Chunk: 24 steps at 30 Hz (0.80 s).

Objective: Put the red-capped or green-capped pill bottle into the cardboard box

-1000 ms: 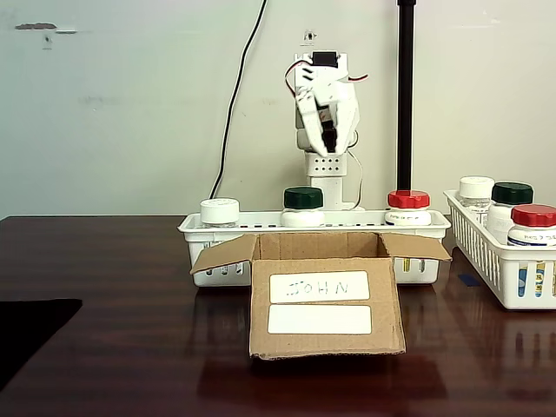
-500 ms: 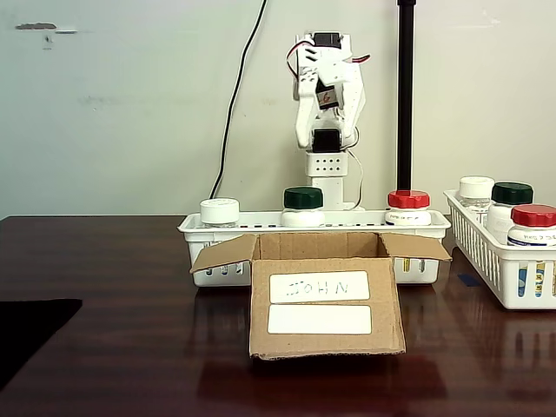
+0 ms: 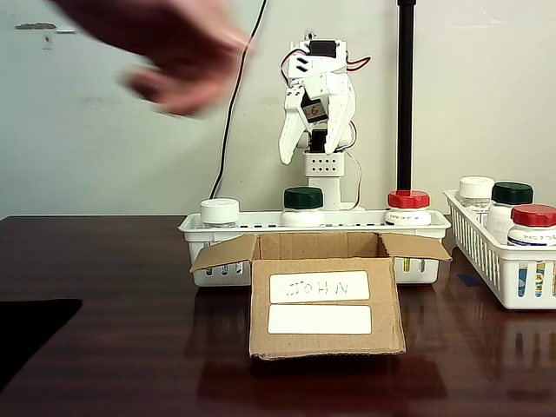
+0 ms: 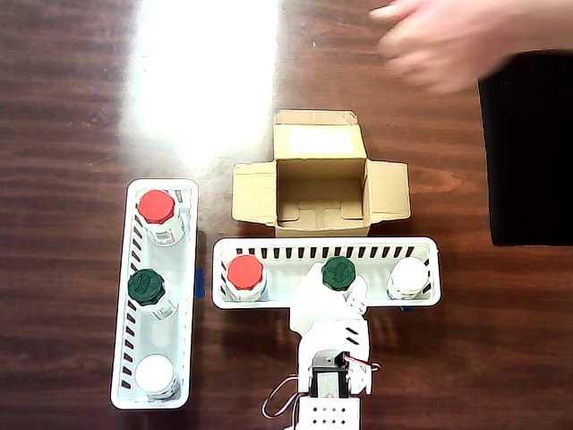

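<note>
A green-capped pill bottle [image 3: 303, 205] stands in the middle of the white basket [image 3: 417, 261] behind the cardboard box [image 3: 326, 304]. A red-capped bottle [image 3: 408, 207] stands to its right and a white-capped one [image 3: 220, 211] to its left. My white gripper [image 3: 307, 155] hangs open in the air above the green cap, touching nothing. From overhead the gripper [image 4: 333, 292] sits just behind the green-capped pill bottle [image 4: 338, 272], its jaws spread to either side. The cardboard box [image 4: 320, 193] stands with flaps open and nothing inside.
A second white basket [image 3: 486, 256] at the right holds white-, green- and red-capped bottles. A person's blurred hand [image 3: 169, 52] hovers at the upper left; overhead, the hand [image 4: 448, 45] is beyond the box. A black mat [image 4: 528, 148] lies beside the box.
The gripper has tipped downward and its jaws have spread. A person's hand has come into view above the table. The bottles and box have not moved.
</note>
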Available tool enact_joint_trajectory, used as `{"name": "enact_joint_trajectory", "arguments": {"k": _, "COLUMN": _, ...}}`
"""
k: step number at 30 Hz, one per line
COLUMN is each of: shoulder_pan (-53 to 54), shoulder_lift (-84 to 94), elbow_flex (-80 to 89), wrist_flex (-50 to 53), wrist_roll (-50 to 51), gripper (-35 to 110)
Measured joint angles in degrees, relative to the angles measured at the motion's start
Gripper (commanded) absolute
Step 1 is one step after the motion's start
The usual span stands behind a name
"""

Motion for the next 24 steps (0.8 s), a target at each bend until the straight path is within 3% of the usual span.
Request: {"name": "enact_joint_trajectory", "arguments": {"k": 24, "shoulder_pan": -2.0, "shoulder_lift": 0.6, "elbow_flex": 7.9, "wrist_flex": -10.6, "wrist_roll": 6.2, "gripper": 50}}
